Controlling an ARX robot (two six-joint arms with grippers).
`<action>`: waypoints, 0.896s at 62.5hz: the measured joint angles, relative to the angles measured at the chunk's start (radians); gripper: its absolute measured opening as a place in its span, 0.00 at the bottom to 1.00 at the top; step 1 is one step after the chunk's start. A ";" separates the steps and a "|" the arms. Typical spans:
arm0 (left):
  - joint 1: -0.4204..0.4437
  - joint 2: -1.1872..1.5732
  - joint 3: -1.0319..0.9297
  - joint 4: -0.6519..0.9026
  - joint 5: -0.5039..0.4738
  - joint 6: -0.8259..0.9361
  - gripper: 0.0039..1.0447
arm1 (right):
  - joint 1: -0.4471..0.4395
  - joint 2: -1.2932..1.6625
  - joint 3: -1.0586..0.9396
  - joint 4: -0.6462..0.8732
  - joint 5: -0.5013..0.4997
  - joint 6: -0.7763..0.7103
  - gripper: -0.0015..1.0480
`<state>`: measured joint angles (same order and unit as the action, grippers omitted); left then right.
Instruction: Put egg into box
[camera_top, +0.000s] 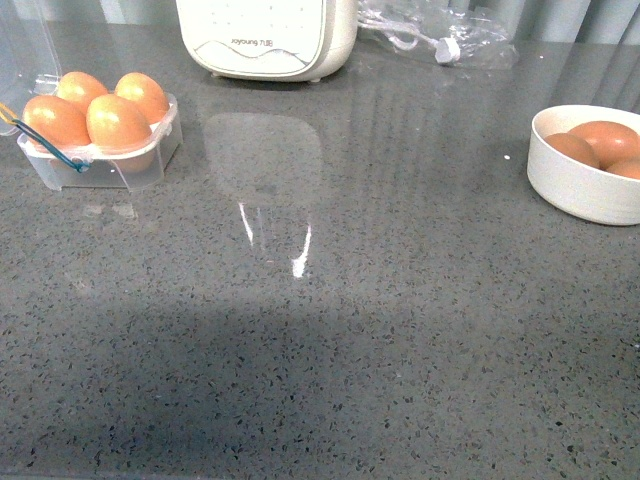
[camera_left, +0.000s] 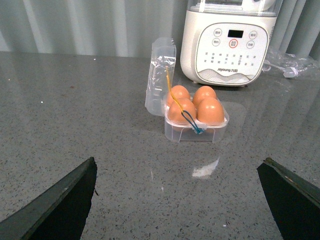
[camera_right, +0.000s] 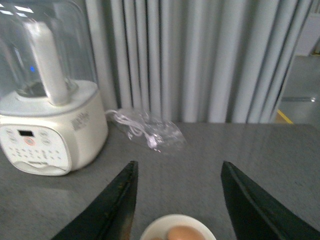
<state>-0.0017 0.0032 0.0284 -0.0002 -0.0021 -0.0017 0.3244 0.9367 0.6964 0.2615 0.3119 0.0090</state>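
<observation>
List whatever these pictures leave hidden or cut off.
- Bowl: cut by front view's right edge and right wrist view's edge; egg count unclear.
- Appliance: top cut off in front view.
- Box: its lid is cut by front view's left edge.
- Appliance button labels: too small in both wrist views.

Setting: a kitchen, home type. Worktop: grey speckled stone counter (camera_top: 350, 330). Ahead of my left gripper (camera_left: 179, 165): a full egg carton (camera_left: 196, 127), and behind it a cream countertop blender (camera_left: 230, 42) with a button panel. Beneath my right gripper (camera_right: 179, 162): a white bowl (camera_right: 152, 225) holding eggs (camera_right: 182, 234). Beyond it: a bagged power cord (camera_right: 150, 132) and a grey curtain (camera_right: 200, 60).
</observation>
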 joint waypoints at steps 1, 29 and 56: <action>0.000 0.000 0.000 0.000 0.000 0.000 0.94 | -0.006 -0.007 -0.015 0.005 -0.002 -0.001 0.44; 0.000 0.000 0.000 0.000 0.001 0.000 0.94 | -0.190 -0.286 -0.452 0.136 -0.184 -0.008 0.03; 0.000 0.000 0.000 0.000 0.002 0.000 0.94 | -0.322 -0.460 -0.593 0.106 -0.309 -0.009 0.03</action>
<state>-0.0017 0.0029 0.0284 -0.0002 -0.0002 -0.0017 0.0029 0.4770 0.1036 0.3679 0.0029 0.0002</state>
